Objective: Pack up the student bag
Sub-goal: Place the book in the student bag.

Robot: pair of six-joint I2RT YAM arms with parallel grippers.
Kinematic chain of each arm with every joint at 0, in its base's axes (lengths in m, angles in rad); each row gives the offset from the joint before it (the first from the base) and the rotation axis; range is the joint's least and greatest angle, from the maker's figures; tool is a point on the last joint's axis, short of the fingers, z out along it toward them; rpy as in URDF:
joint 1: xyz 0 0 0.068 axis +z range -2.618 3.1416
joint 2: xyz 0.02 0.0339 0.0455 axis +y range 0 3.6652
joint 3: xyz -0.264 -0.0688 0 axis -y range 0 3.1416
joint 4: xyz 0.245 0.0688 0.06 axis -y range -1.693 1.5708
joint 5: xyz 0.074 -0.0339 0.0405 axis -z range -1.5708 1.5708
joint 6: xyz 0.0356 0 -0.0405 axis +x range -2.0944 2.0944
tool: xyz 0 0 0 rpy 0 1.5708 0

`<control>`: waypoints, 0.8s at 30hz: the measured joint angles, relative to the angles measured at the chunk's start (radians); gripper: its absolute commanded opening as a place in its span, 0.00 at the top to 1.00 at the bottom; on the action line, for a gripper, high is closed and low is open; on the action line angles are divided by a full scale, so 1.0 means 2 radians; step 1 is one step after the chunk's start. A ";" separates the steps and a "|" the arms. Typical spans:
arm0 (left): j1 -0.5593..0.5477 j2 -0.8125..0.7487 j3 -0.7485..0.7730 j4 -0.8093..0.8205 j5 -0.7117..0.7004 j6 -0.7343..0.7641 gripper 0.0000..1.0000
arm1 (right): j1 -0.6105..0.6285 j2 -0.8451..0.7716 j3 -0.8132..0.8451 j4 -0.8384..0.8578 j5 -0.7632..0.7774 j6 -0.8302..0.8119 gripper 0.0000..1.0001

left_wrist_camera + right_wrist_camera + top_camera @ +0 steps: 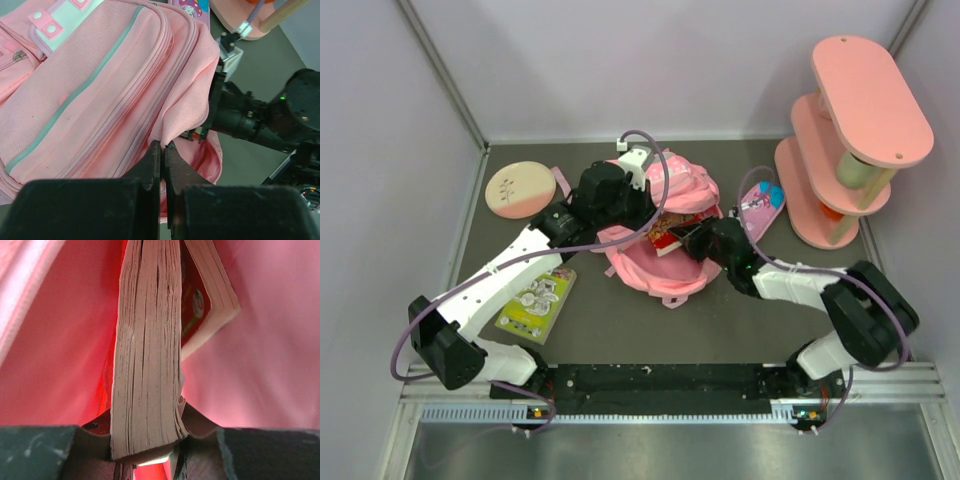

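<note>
Slippage is threatening at mid-table: the left gripper [162, 148] is pinching only a thin fold at the mouth of the student bag [655, 268], while the right gripper [146, 442] is clamping a thick book [145, 365] inside, so the freed fabric may be closing on it.

The mouth of the student bag [655, 270] gapes where the left gripper [162, 146] pinches its flap. The right gripper [145, 440] and its book [145, 350] fill that gap, with pink fabric close on both sides. Right of the bag, the pencil case [760, 203] and tiered shelf [850, 140] crowd the way. On the left, a round plate [520, 188] and a green booklet [536, 303] flank the left arm [510, 265]. Bare tabletop [650, 335] runs along the bag's near side.
</note>
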State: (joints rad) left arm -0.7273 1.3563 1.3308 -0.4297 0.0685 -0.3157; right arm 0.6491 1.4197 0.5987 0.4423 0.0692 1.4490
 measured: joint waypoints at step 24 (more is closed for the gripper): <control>0.000 -0.005 -0.026 0.010 0.014 0.001 1.00 | 0.013 0.103 -0.009 0.104 0.005 0.039 0.31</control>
State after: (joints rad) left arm -0.7280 1.3460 1.2789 -0.4107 0.0975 -0.3134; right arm 0.6743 1.6264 0.5812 0.6498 0.0799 1.5276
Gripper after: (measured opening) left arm 0.023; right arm 0.696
